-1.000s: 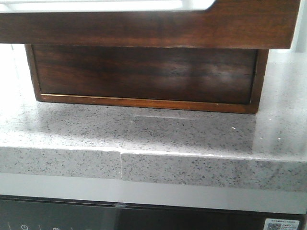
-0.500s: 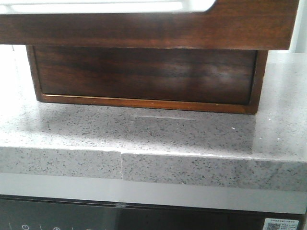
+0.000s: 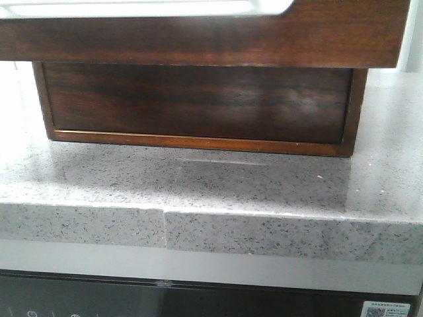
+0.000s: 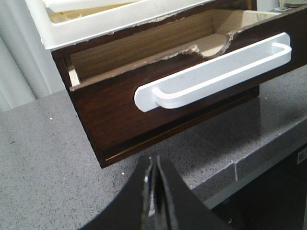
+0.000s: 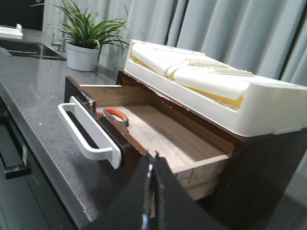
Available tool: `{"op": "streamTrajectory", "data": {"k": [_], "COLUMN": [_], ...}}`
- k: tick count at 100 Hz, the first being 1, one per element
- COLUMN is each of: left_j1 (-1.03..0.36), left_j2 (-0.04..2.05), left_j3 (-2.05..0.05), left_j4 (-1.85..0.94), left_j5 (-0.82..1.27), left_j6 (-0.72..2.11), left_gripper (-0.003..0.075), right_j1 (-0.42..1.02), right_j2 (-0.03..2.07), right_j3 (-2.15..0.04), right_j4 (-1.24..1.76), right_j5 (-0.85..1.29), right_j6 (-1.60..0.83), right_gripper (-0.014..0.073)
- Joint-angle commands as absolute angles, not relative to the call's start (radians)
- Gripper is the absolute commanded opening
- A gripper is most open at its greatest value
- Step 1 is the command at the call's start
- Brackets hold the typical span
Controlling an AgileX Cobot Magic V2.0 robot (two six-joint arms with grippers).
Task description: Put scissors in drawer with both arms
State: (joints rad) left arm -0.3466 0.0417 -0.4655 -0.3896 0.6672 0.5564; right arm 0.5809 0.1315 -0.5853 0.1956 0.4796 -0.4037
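Observation:
The drawer (image 3: 198, 36), wide and dark brown with a white round-cornered handle, fills the top of the front view. Its light wood inside shows in the right wrist view (image 5: 211, 91) and the left wrist view (image 4: 96, 21). The scissors (image 5: 116, 116), grey with an orange loop, lie in the open notched drawer (image 5: 158, 129), just behind its front. My left gripper (image 4: 154, 162) is shut and empty over the counter in front of that drawer. My right gripper (image 5: 153, 157) is shut and empty beside its open side.
The notched drawer front carries a white bar handle (image 4: 211, 72), also seen in the right wrist view (image 5: 88, 132). The cabinet stands on a grey speckled counter (image 3: 198, 185) with its front edge close. A potted plant (image 5: 84, 40) and a sink stand far along the counter.
The front view has shifted very slightly to the left. Nothing else visibly differs.

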Motion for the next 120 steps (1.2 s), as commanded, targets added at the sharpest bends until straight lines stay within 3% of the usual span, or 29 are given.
{"op": "streamTrajectory", "data": {"k": [1, 55, 100, 120], "left_j1": [-0.345, -0.345, -0.254, -0.248], "left_j2": [0.055, 0.055, 0.052, 0.052], "left_j3": [-0.477, -0.437, -0.212, -0.087], "left_j4": [-0.419, -0.441, -0.329, -0.009], "left_j5": [0.601, 0.598, 0.374, 0.189], "left_j6": [0.548, 0.548, 0.549, 0.134], "left_gripper": [-0.0020, -0.0020, -0.0020, -0.0020], "right_j1": [0.542, 0.529, 0.529, 0.529], "right_j2": [0.145, 0.145, 0.145, 0.145], "right_j3": [-0.605, -0.605, -0.605, -0.605], "right_j4": [0.184, 0.184, 0.184, 0.184], "right_j5": [0.382, 0.380, 0.380, 0.380], "right_j6": [-0.391, -0.391, -0.391, -0.391], "right_gripper": [-0.0046, -0.0046, -0.0046, -0.0046]}}
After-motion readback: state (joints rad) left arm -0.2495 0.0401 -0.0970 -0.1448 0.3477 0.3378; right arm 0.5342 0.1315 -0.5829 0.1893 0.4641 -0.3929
